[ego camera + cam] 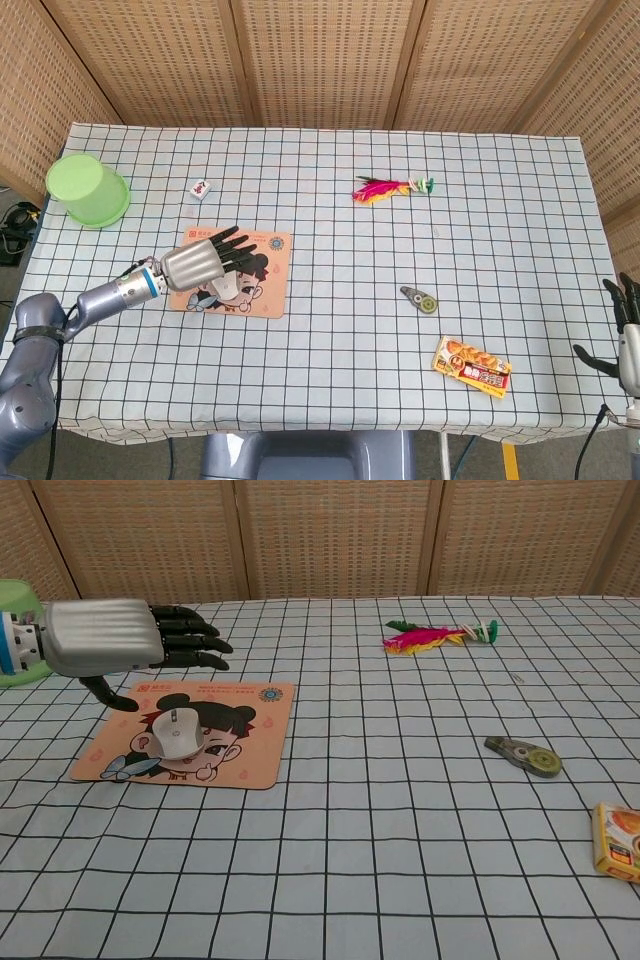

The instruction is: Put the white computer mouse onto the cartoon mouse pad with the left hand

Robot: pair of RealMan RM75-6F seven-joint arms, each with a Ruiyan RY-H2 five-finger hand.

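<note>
The white computer mouse (177, 733) lies on the cartoon mouse pad (250, 750), over the printed face; in the head view the mouse (226, 287) shows just past the hand on the pad (270, 275). My left hand (115, 645) hovers above the pad's far left part with its fingers stretched out and apart, holding nothing, clear of the mouse. In the head view the left hand (200, 262) sits over the pad's left half. My right hand (627, 330) shows at the right edge of the head view, fingers spread, empty.
A green cup (87, 188) stands at the far left. A small tile (201, 187), a pink feather toy (390, 188), a correction tape (420, 298) and an orange snack packet (472, 366) lie on the checked tablecloth (340, 330).
</note>
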